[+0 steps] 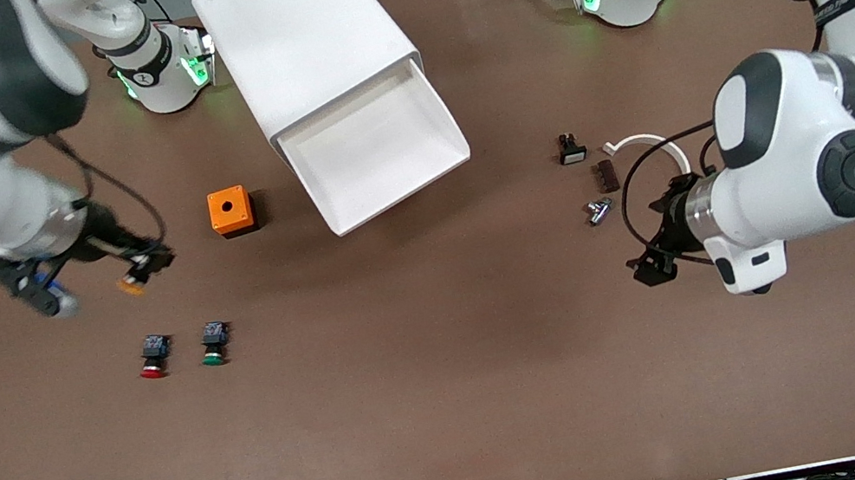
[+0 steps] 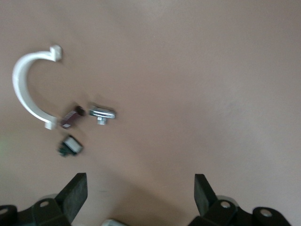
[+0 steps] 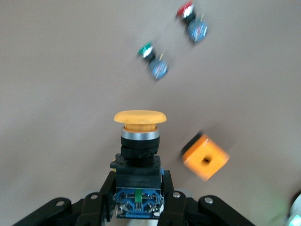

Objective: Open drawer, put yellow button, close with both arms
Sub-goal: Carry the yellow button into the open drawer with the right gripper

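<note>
Gripping the yellow button (image 3: 139, 136) by its blue rear block, the right gripper (image 1: 138, 269) hangs above the table (image 1: 458, 411), with the open drawer (image 1: 377, 152) at its two o'clock. The left gripper (image 1: 653, 257) is moving, fingers (image 2: 75, 193) spread and empty. A jolt in transit could twist the button loose, dropping it short of the drawer.

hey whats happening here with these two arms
The right tool is shut on the yellow button, holding it in the air above the table near the orange box. The top drawer of the white cabinet is already pulled open. The left tool hangs open over bare table near a few small parts, holding nothing. The red and green buttons lie untouched.
</note>
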You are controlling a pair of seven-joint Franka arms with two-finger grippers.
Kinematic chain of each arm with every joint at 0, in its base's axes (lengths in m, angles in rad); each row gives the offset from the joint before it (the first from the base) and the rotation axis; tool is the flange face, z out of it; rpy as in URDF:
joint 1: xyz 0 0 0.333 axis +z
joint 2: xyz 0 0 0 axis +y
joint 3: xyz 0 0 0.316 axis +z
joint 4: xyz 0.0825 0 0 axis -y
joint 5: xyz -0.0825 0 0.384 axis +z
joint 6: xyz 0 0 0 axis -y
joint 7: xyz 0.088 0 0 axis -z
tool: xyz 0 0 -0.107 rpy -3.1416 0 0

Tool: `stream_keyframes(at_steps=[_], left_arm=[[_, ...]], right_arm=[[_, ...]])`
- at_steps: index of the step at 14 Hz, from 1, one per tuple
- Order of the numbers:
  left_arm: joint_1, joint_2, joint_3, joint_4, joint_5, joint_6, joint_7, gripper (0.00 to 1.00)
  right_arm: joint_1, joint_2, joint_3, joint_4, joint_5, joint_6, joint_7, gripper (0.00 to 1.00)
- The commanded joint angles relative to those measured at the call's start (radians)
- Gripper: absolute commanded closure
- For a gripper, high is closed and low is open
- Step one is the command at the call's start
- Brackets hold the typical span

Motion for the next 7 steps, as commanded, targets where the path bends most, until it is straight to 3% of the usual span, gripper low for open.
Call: stream_keyframes(at_steps=[1, 7], left_arm=[[-0.012, -0.091, -0.004, -0.077, 0.078, -0.04, 0.169, 0.0], [-0.024, -0.14, -0.086, -0.176, 0.148, 0.01, 0.317, 0.0]], right_arm=[[0.141, -0.013, -0.014, 0.006, 0.01, 0.012, 0.26, 1.0], [0.423, -0.003, -0.017, 0.01, -0.007, 0.082, 0.686, 1.0]])
